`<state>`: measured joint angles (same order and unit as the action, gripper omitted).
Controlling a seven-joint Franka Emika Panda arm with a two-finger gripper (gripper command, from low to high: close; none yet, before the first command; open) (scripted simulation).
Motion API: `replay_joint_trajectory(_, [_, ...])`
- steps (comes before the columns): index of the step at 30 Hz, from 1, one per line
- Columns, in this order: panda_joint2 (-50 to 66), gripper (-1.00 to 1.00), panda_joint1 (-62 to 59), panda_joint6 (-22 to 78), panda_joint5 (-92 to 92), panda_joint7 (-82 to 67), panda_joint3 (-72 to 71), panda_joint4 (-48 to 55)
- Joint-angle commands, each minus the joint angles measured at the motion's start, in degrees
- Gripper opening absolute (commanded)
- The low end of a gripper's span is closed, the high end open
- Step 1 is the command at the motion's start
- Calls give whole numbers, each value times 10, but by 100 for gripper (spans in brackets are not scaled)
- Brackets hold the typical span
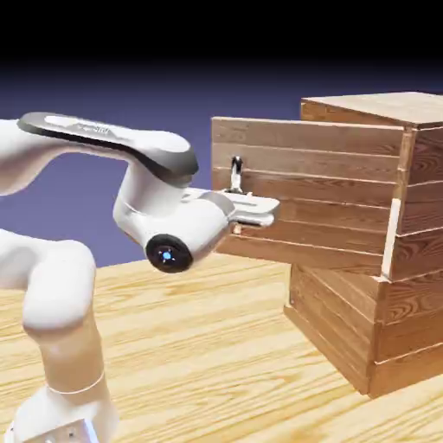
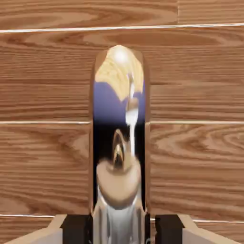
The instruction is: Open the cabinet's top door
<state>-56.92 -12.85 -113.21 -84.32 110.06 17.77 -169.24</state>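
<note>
Your top door (image 1: pixel 303 195) stands swung out from the cabinet (image 1: pixel 381 251), its plank face turned toward the arm and its far edge hinged at the cabinet's front corner on the right side of the exterior view. Behind the open door you cannot see into the upper compartment; the door itself blocks it, so its contents cannot be told. The lower front panel (image 1: pixel 333 324) sits flush and closed beneath. Near the door's free edge you see the silver bar handle (image 1: pixel 235 174) standing upright, and the gripper (image 1: pixel 251 210) is at its lower end, fingers pointing toward the planks. In the hand view the handle (image 2: pixel 119 143) fills the middle as a shiny vertical bar mirroring table and backdrop, and it runs down between the two dark finger pads (image 2: pixel 76 229), which flank it with a gap showing on the right, so the gripper is around the handle but not clamped on it. The cabinet rests on the pale wooden table (image 1: pixel 199 346), with the white arm (image 1: pixel 104 147) reaching in from the left.
</note>
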Motion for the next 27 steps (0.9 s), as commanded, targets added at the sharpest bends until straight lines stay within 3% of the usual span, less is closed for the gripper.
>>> replay_joint_trajectory(1, [8,-100,-4,21,26,1,19,7])
replay_joint_trajectory(14, [220,-100,65,337,283,-47,281,211])
replay_joint_trajectory(27, [488,-100,217,626,336,-178,493,441])
